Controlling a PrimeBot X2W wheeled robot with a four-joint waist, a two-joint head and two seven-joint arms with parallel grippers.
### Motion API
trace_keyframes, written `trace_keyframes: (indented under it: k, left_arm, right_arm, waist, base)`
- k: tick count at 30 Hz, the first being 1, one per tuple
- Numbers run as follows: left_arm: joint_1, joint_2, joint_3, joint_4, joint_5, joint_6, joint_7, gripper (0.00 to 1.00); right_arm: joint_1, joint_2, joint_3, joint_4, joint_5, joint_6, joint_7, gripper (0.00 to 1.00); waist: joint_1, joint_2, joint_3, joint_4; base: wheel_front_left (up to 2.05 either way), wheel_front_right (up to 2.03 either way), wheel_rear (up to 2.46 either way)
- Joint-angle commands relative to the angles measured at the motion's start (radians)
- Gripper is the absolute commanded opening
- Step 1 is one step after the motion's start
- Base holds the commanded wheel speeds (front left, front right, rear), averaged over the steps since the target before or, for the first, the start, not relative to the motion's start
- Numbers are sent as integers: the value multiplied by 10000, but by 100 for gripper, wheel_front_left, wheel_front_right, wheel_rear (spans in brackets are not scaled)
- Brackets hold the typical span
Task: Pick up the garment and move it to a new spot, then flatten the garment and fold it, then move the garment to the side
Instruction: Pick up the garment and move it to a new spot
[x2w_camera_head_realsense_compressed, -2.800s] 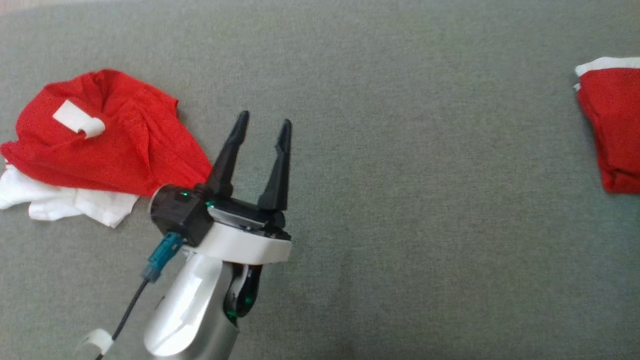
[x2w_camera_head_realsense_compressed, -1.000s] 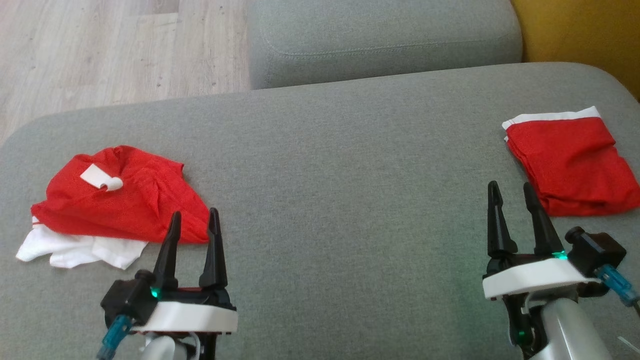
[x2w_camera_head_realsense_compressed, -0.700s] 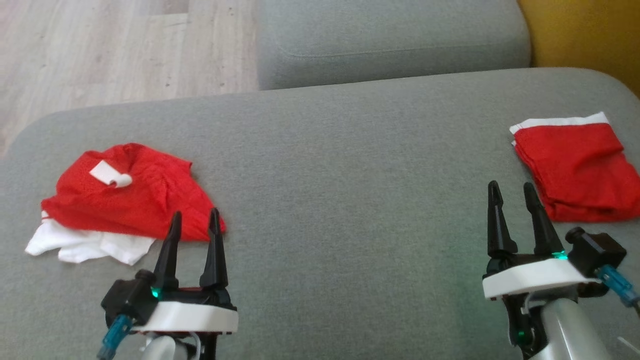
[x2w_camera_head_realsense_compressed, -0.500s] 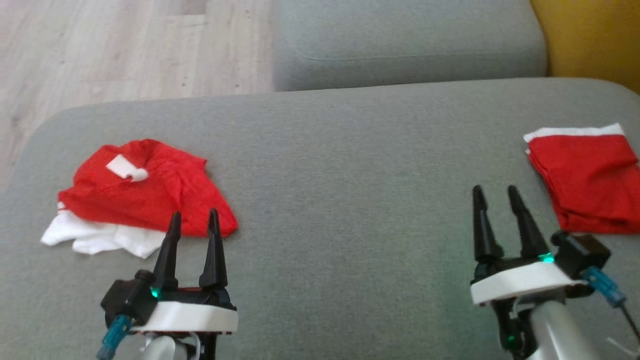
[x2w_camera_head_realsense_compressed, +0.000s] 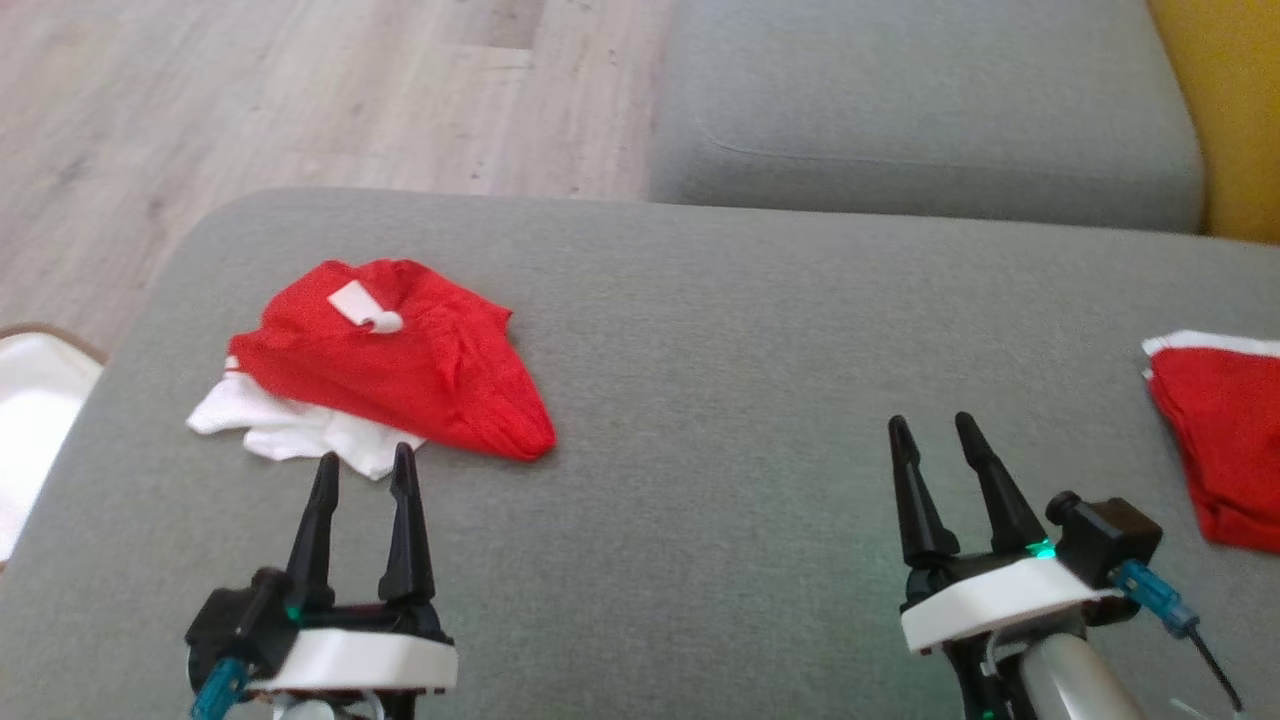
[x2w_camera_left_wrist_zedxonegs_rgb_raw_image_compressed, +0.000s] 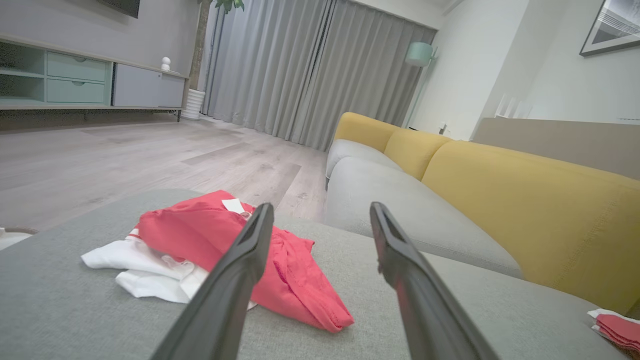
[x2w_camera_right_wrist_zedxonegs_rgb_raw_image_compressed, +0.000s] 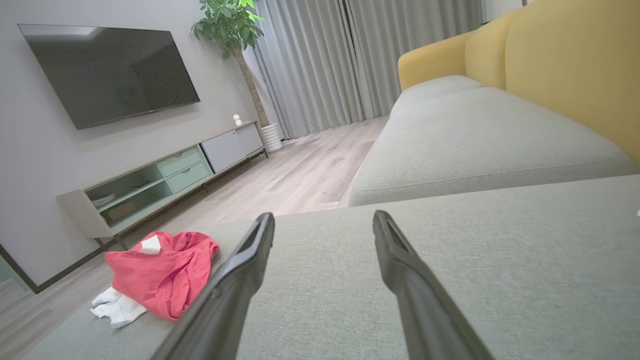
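A crumpled red and white garment lies in a heap on the grey ottoman, left of centre, a white tag on top. My left gripper is open just in front of the heap's white edge, empty, not touching it. In the left wrist view the garment lies just beyond the open fingers. At the lower right my right gripper stands open and empty over bare cushion. The right wrist view shows the garment far to the left.
A second, folded red garment lies at the ottoman's right edge. A grey sofa seat with a yellow back stands beyond. Wood floor is at the far left, with a white object beside the ottoman.
The head camera has swung left, shifting everything rightward; the folded garment now sits at the right border. Both grippers stay open, and the left one now shows nearer the heap's white part.
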Motion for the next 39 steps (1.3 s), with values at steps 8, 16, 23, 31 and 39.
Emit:
trace_keyframes:
  k: [8,16,23,31,39]
  left_arm:
    - [-10,16,568,-368,130,-39,-51,100]
    - [-93,16,828,-388,230,-104,-51,100]
    - [-515,25,1064,-83,712,-247,-51,100]
    - [-3070,996,758,1781,1335,-492,207,100]
    - [-5898,2594,-881,4024,1338,-588,2031,100]
  right_arm:
    - [-12,-16,490,-275,190,-7,-110,100]
    - [53,-16,456,-334,347,-7,-110,100]
    - [-104,-16,79,-434,275,-7,-110,100]
    - [-741,-16,-780,-801,-176,-7,-110,100]
    - [-1398,-16,-1087,-1095,-198,-7,-110,100]
  waist:
    - [0,0,-190,624]
    - [0,0,-64,733]
    - [0,0,423,459]
    - [0,0,1848,19]
    - [0,0,2984,-505]
  base:
    - [0,0,0]
    - [0,0,0]
    - [0,0,0]
    - [0,0,0]
    - [0,0,0]
